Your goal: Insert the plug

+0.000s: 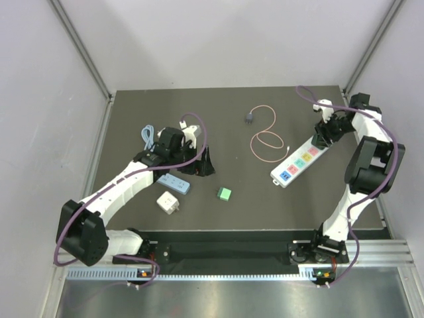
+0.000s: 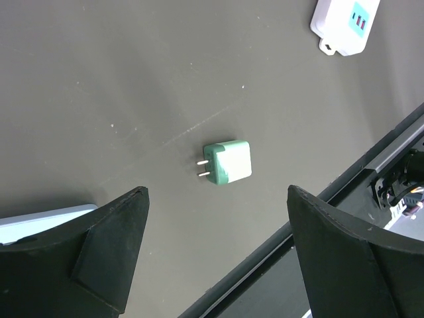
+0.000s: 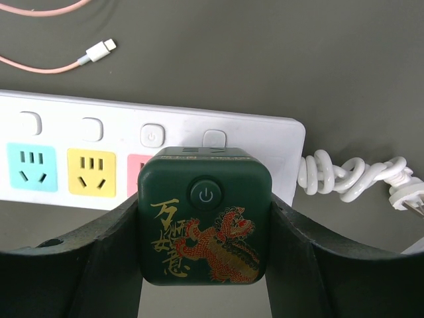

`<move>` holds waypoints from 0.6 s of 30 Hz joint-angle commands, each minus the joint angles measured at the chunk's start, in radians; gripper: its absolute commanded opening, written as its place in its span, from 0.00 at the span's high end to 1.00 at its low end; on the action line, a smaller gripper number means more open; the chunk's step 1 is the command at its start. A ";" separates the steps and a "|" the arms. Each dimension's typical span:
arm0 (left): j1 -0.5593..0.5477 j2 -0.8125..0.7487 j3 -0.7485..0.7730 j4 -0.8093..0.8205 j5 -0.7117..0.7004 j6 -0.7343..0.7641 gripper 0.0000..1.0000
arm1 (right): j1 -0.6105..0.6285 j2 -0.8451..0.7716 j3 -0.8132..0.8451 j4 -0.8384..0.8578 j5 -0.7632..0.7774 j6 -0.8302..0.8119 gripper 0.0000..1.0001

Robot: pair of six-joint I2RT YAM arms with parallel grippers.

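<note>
Dark green adapter (image 3: 204, 215) — gold-red dragon print; grey plug (image 1: 248, 118) — pink cable (image 3: 46, 69).

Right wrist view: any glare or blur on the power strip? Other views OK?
Right wrist: sharp, no glare; power strip bright but its switches and sockets read clearly, print on the dark green cube between the jaws crisp. Left wrist: green adapter in focus, jaws near-black, little detail. Top external: even diffuse light, plug tiny.

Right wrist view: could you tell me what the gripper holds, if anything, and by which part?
The right gripper grips the dark green dragon-printed cube adapter by its two opposite side faces, at the power strip.
</note>
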 commanded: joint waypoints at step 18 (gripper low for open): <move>-0.003 -0.046 0.027 0.031 0.019 0.016 0.10 | -0.036 -0.073 -0.122 0.192 -0.049 -0.007 1.00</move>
